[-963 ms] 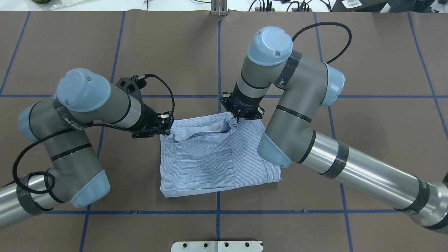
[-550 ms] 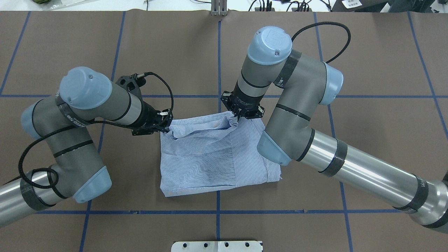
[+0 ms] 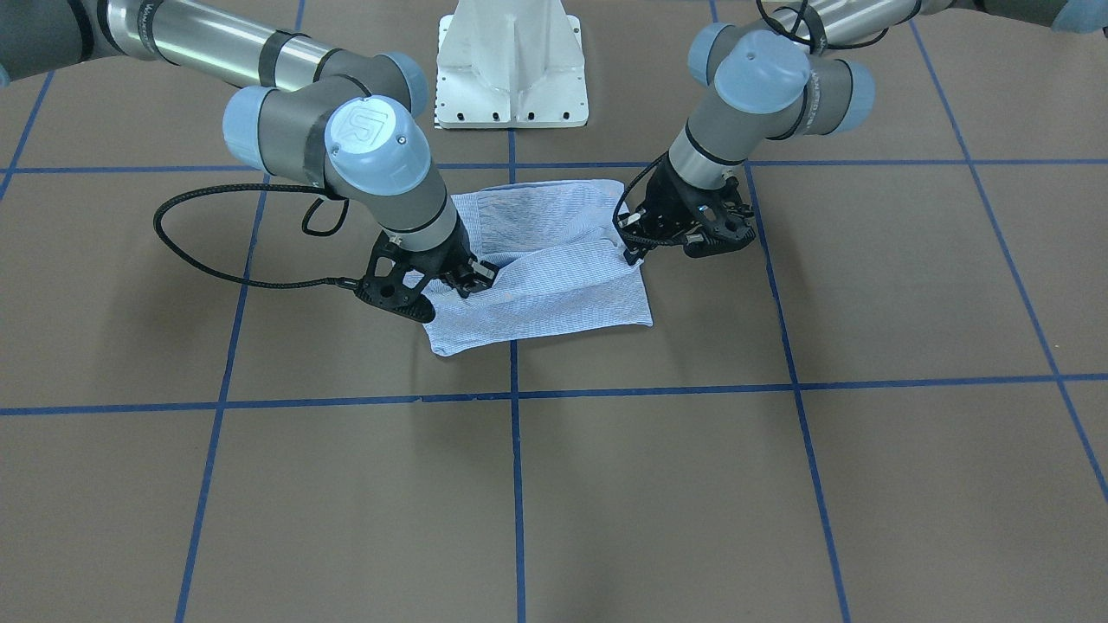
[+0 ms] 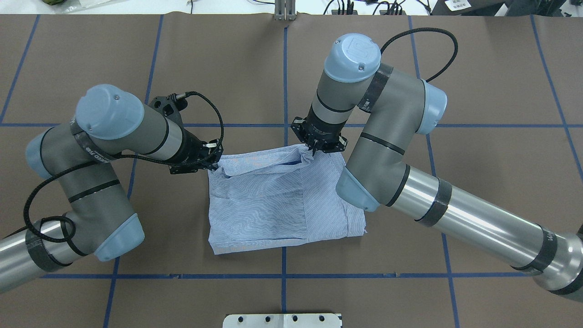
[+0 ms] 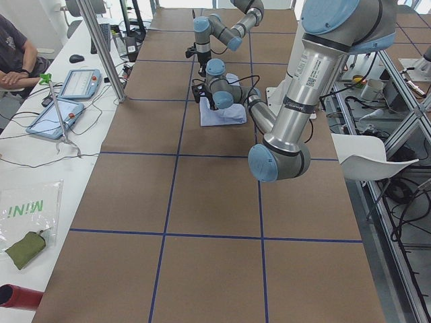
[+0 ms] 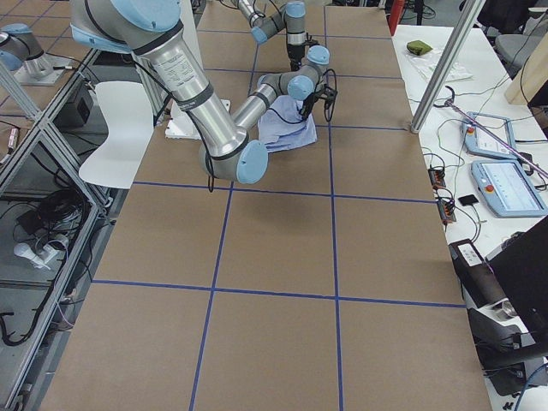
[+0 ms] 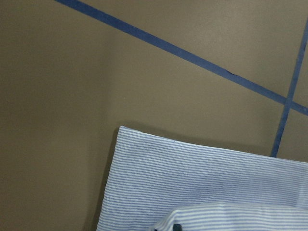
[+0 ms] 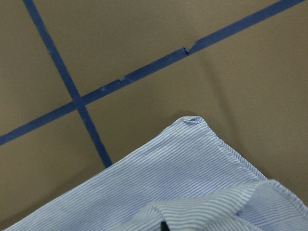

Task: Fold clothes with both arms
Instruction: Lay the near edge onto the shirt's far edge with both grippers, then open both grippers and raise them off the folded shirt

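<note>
The light blue-and-white striped shirt (image 4: 273, 205) lies as a folded rectangle in the middle of the brown table. My left gripper (image 4: 214, 163) is shut on the far-left corner of its upper layer. My right gripper (image 4: 314, 151) is shut on the far-right part of the same edge. The pinched edge is lifted and rumpled between them. In the front-facing view the shirt (image 3: 554, 277) has the left gripper (image 3: 630, 251) on its right and the right gripper (image 3: 479, 279) on its left. Both wrist views show only striped cloth (image 7: 202, 183) (image 8: 183, 183) over the mat.
Blue tape lines (image 4: 285, 82) grid the brown mat. The white pedestal base (image 3: 512, 69) stands at the robot's side of the table. Past the far edge, a side desk holds tablets (image 5: 81, 84), and a person (image 5: 17, 57) sits there.
Both grippers have moved slightly toward the far side of the table with the shirt's upper edge. The raised fold between them has been drawn out and lies flatter.
</note>
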Robot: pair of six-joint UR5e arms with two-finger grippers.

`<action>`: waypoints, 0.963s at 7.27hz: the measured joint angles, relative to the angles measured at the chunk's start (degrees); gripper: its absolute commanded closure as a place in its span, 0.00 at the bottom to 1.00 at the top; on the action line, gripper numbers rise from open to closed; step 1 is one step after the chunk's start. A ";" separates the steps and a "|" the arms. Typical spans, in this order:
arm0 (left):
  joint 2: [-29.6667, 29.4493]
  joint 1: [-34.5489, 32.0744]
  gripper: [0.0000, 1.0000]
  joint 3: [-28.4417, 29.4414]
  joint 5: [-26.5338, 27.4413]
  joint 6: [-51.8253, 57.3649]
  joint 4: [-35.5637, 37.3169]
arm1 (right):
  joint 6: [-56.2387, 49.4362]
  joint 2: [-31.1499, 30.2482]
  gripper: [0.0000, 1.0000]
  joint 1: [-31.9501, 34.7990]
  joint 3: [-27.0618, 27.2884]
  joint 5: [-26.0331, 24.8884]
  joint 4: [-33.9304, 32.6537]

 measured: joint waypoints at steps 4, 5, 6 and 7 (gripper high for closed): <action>-0.44 -1.23 0.00 0.37 -0.23 -0.07 0.40 | -0.17 -0.01 0.00 1.74 0.26 0.46 2.89; -0.47 -3.17 0.00 0.39 -1.35 0.30 0.60 | -0.33 0.13 0.00 2.48 0.96 0.57 3.33; -0.44 -5.29 0.00 0.41 -2.99 1.31 1.05 | -0.40 0.39 0.00 2.53 1.88 0.36 3.50; -0.39 -7.02 0.00 0.40 -4.04 2.86 1.98 | -0.45 0.81 0.00 1.61 2.60 -0.73 3.53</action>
